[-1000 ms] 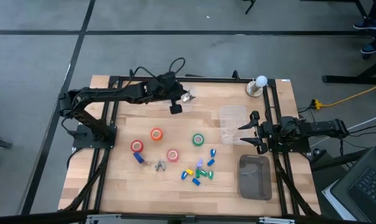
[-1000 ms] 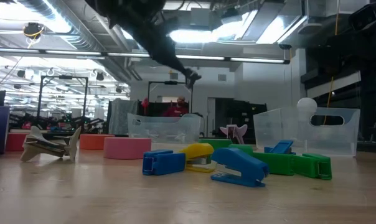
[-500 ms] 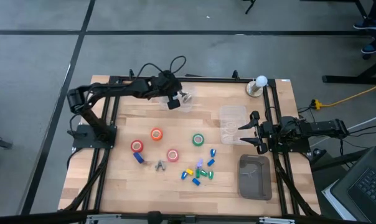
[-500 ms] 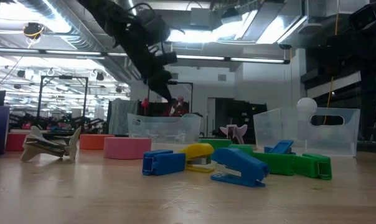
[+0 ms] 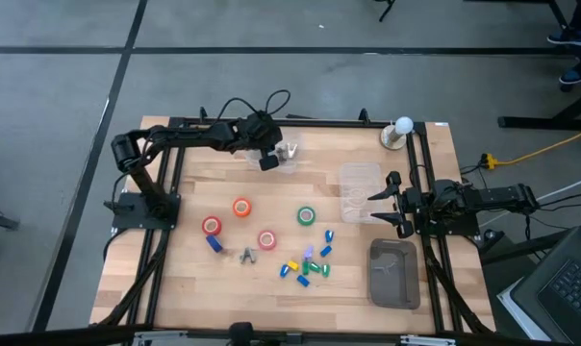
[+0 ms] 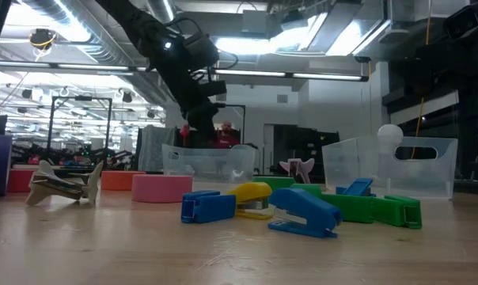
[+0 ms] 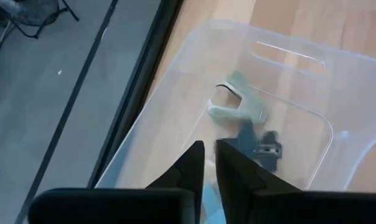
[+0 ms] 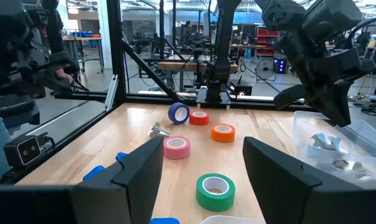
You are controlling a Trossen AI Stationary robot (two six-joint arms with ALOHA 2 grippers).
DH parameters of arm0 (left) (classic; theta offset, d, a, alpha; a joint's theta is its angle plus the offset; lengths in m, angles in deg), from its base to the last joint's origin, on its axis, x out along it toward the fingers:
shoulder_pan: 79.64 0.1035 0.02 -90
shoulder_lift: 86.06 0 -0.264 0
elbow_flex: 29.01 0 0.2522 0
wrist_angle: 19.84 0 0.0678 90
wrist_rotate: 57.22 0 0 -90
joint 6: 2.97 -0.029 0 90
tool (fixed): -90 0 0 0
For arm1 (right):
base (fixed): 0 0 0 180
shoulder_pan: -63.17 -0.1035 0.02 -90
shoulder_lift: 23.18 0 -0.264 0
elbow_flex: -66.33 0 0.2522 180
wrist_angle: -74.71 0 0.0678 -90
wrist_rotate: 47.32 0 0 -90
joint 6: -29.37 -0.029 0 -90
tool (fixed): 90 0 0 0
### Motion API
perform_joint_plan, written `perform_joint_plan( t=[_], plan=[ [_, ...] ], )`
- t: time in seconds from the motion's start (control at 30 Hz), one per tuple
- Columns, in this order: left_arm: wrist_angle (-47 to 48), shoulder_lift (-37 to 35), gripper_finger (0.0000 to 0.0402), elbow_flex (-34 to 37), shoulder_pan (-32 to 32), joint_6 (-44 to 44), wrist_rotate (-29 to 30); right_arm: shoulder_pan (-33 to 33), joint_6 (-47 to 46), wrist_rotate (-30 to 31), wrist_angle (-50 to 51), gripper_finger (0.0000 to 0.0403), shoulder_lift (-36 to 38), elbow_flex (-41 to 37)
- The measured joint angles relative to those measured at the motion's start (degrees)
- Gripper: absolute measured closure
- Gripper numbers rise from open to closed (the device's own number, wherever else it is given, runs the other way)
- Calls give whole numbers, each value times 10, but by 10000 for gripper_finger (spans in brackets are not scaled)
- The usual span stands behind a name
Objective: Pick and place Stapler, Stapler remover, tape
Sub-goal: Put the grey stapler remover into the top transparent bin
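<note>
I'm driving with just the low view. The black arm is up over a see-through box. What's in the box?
Observer: The left end effector is pointing down into the clear bin. A pale, claw-shaped staple remover lies on the bottom.
Operator: Where's the other arm? I can't find it!
Observer: The right end effector is waiting at the table's right edge. It is open, and there is a second clear bin next to it.
Operator: How many tapes are out?
Observer: Five, four lying flat on the table: a red roll, an orange roll, a pink roll and a green roll, plus a blue roll standing on its edge.
</note>
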Motion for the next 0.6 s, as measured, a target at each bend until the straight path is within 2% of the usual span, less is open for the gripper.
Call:
perform_joint_plan(
  t=[0.3,0.6],
  plan=[
    [0,-11,327,0,-14,-2,2,0,0,0,0,178,0,0],
    [1,-45,323,0,-68,-36,21,0,0,0,0,178,0,0]
  ],
)
